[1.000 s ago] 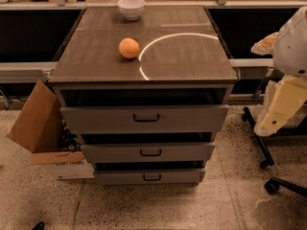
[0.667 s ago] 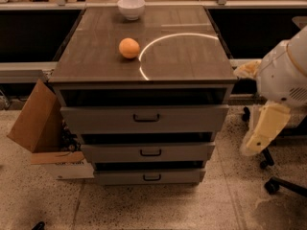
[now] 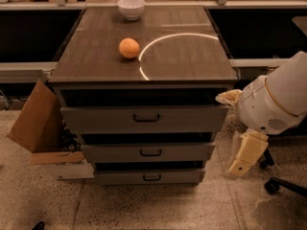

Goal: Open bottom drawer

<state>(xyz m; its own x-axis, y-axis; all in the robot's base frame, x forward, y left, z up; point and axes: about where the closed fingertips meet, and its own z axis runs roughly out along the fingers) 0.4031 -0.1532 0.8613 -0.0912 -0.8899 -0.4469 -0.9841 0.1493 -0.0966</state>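
Note:
The bottom drawer (image 3: 151, 177) is the lowest and narrowest of three grey fronts on the cabinet (image 3: 144, 71). It has a small dark bar handle (image 3: 151, 178) and its front sits set back under the middle drawer (image 3: 148, 152). My arm's white housing (image 3: 278, 99) is to the right of the cabinet. My gripper (image 3: 244, 157), a cream-coloured piece, hangs below it, pointing down and left. It is beside the cabinet's right side at the height of the middle and bottom drawers, apart from them.
An orange (image 3: 129, 48) and a white bowl (image 3: 131, 7) sit on the cabinet top. A tilted cardboard box (image 3: 38, 123) stands on the floor to the left. A chair base with castors (image 3: 280, 183) is at the lower right. Workbenches run behind.
My arm has moved down and left, bringing the gripper lower beside the cabinet's right side. The drawers, orange and bowl have not moved.

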